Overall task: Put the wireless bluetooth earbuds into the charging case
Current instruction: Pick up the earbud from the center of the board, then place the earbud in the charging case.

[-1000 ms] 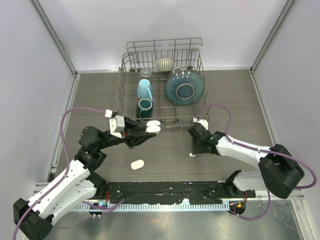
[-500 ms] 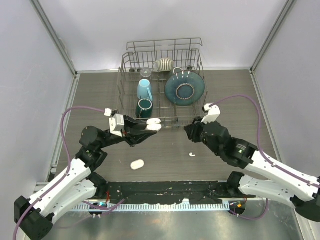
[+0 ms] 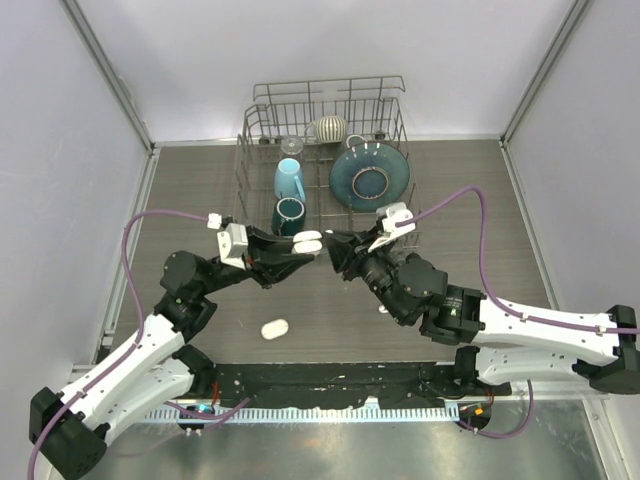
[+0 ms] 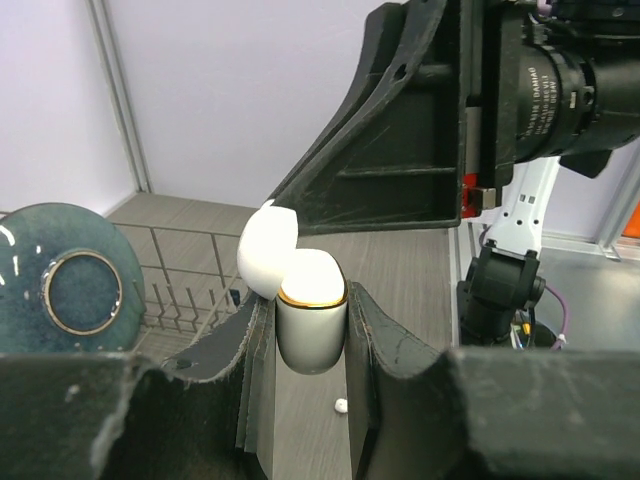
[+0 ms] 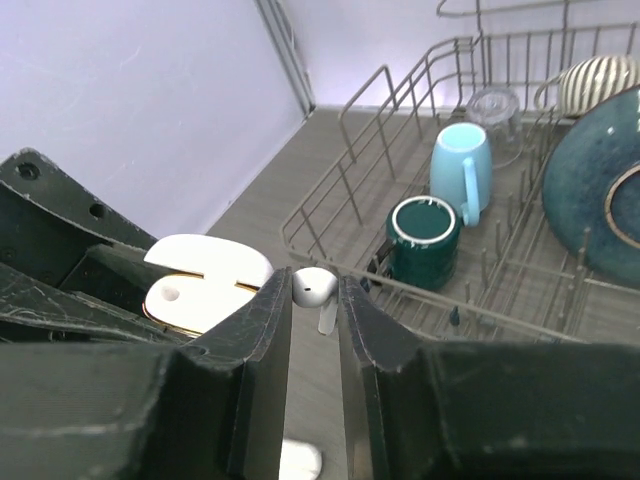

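Left gripper [image 3: 298, 254], arm angled toward centre, clamps the open charging case [image 4: 311, 330]; right gripper [image 3: 337, 252], facing it, pinches one earbud [image 5: 312, 287].

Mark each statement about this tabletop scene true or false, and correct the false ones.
1. The left gripper holds a charging case with its lid open. True.
2. The right gripper is empty. False: it pinches a white earbud.
3. A blue plate stands in the dish rack. True.
4. Both mugs in the dish rack are light blue. False: a light blue mug and a dark green mug stand there.
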Tool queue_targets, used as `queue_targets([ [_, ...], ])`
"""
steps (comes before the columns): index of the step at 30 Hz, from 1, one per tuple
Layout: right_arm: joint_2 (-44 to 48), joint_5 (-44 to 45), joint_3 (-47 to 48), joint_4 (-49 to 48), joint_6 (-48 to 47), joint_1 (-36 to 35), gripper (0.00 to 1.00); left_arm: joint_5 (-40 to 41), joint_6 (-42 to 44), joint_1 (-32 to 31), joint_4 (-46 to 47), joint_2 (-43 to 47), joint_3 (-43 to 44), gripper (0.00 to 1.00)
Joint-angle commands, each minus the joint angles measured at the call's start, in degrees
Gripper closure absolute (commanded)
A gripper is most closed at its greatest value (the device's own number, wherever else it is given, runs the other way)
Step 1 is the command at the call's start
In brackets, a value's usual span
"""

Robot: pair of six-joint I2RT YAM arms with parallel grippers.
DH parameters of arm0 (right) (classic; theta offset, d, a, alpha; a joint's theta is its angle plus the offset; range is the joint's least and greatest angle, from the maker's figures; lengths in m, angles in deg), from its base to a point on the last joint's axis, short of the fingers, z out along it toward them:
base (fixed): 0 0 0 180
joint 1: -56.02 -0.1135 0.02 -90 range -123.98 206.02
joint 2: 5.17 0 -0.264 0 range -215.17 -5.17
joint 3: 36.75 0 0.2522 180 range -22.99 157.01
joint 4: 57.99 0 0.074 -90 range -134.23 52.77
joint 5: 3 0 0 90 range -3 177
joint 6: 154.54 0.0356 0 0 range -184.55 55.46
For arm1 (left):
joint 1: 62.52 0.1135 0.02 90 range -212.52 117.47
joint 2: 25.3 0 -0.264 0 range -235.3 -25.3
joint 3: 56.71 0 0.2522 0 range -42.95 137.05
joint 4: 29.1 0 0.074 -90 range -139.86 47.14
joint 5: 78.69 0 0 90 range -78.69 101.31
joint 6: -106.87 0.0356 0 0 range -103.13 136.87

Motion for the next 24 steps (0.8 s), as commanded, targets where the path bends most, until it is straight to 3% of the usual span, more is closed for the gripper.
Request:
queue_targets([
  [1,-0.14,8.52,1.26,-13.38,-7.51,-3.61,0.99,2.29,0.39,-0.07,3.29,0.35,0.24,1.00],
  [6,0.82,11.78,1.43,-14.09,-9.90,-5.54,0.99,3.70,0.65,-0.07,2.32,1.05,0.16,1.00],
  [14,-0.22,6.07,3.10,-14.53,-9.28,-7.48,0.99,5.98,-0.75,-0.07,2.23,0.27,1.12,1.00],
  [24,-3.48,5.89,3.63,-17.26,-10.25,-7.48,0.99,3.26,-2.25,-0.33,3.20,0.35,2.00,1.00],
])
